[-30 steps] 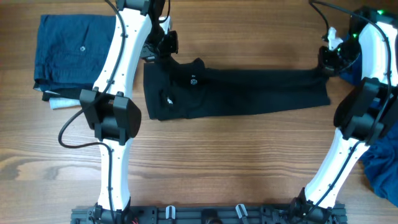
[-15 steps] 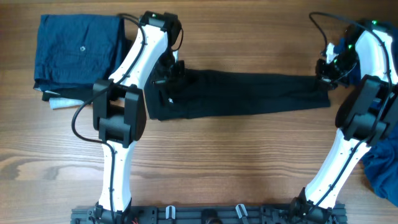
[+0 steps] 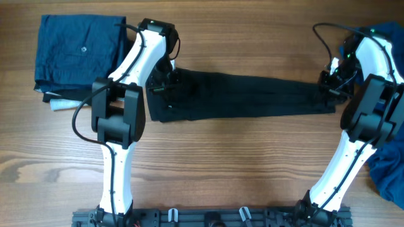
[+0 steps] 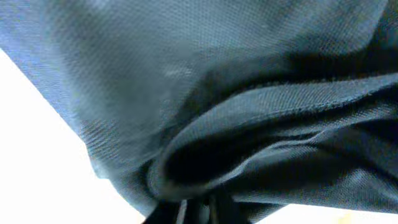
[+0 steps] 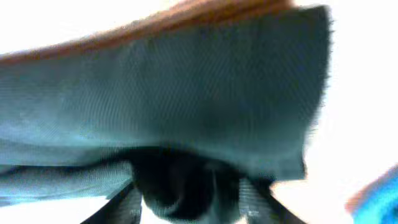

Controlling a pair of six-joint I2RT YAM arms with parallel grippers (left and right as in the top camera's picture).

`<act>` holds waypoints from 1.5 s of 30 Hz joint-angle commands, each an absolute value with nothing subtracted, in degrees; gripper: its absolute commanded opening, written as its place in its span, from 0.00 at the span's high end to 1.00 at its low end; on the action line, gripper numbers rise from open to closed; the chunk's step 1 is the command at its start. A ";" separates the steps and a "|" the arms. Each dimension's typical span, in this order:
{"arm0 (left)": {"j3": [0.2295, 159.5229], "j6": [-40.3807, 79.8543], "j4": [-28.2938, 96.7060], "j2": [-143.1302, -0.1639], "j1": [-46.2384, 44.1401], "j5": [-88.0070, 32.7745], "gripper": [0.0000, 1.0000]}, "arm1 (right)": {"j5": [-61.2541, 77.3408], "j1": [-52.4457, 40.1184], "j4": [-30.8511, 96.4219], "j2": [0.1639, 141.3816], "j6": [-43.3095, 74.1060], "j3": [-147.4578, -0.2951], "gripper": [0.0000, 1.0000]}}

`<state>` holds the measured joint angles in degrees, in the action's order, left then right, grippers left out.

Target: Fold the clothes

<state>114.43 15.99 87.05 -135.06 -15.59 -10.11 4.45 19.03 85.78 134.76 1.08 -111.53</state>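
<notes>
The long black fabric shirt (image 3: 252, 99) was stretched between left pincer (image 3: 163, 82) and right pincer (image 3: 330, 87), the left barely open, the right about half open, tips buried under cloth.

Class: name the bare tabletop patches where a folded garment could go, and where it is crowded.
Bare tabletop: the wide middle strip between the black shirt and the near edge; the strip beyond the shirt, along the far edge; the front-left corner. Crowded: far left, with a folded navy garment; right edge, with a heaped blue garment.
</notes>
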 commanded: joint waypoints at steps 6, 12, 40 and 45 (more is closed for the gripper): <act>120.99 15.66 86.54 -122.13 -14.13 -8.95 0.43 | 8.10 17.69 92.16 130.02 -0.91 -126.17 0.38; 120.09 16.21 84.99 -123.24 -14.13 -9.28 0.79 | 20.25 13.74 92.16 129.75 -7.73 -125.99 0.64; 102.37 20.38 61.39 -127.33 -17.37 -13.85 0.82 | 20.62 -8.40 67.90 129.62 -9.91 -98.76 0.96; 102.37 20.38 61.47 -127.33 -17.37 -13.85 0.82 | 18.24 -8.40 75.42 129.64 -5.93 -98.70 0.96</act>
